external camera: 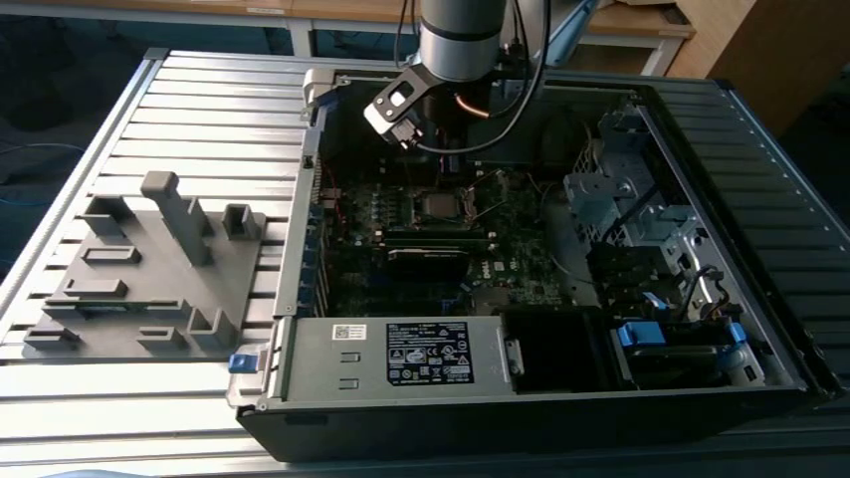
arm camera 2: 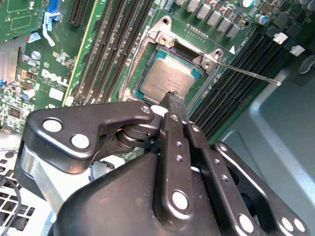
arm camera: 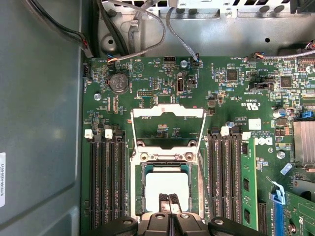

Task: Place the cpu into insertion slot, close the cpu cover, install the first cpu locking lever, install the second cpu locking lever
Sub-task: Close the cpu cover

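The cpu [arm camera: 167,186], a small square chip with a silver-grey top, lies flat in the insertion slot [arm camera: 139,192] on the green motherboard. My gripper [arm camera: 170,198] is shut, its two black fingertips pressed together and held in the air above the chip. The cpu cover [arm camera: 168,112], a silvery frame with a big square opening, stands swung back on its hinge, away from the chip. A thin metal locking lever [arm camera 2: 246,73] sticks out free beside the socket. In the exterior view my gripper [external camera: 422,134] hangs inside the open case above the socket [external camera: 439,206].
Long black memory slots [arm camera: 106,182] flank the socket on both sides. Cables [arm camera: 147,34] run along the case wall behind the board. A drive cage [external camera: 624,199] and a power supply [external camera: 398,354] fill the case's other ends. A grey fixture plate [external camera: 146,269] lies outside on the ribbed table.
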Available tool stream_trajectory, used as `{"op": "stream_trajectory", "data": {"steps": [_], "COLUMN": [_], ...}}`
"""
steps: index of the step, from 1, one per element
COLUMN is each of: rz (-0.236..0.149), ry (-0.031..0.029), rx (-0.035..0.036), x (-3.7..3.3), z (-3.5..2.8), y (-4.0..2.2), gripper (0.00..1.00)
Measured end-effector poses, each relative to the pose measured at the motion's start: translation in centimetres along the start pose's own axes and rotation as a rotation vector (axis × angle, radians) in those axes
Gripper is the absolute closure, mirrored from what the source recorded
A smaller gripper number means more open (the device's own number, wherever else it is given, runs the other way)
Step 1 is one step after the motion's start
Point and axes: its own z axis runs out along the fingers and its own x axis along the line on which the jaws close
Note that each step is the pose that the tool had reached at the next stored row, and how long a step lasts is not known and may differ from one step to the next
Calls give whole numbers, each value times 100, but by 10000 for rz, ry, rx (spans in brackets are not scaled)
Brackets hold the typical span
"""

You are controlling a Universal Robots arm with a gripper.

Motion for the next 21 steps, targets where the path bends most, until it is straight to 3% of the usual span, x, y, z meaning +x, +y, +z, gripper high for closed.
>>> {"op": "stream_trajectory", "data": {"steps": [3, 10, 21], "rz": [0, 0, 0], "ry": [-1, 0, 0], "rx": [0, 0, 0], "x": [1, 1, 3], "z": [-49, -51, -116], "y": [2, 3, 6], "gripper": [89, 89, 89]}}
